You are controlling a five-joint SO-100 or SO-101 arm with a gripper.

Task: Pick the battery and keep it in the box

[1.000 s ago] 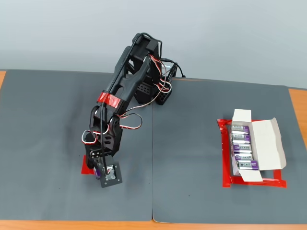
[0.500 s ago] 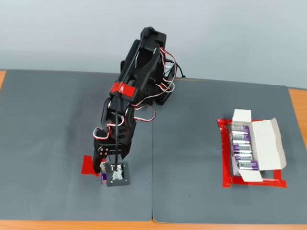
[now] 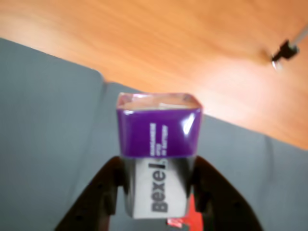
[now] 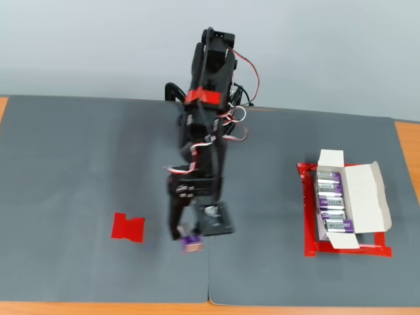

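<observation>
While airborne, battery point(image 3: 158, 161) sits btwn end effector point(image 3: 156, 192) fingers.

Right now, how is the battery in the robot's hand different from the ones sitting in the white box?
The held battery hangs above the grey mat, clamped in the hand; the boxed batteries lie flat in the box. It is alone; they sit stacked in a row, faces up. All share purple ends and silver-grey faces with dark lettering.
</observation>
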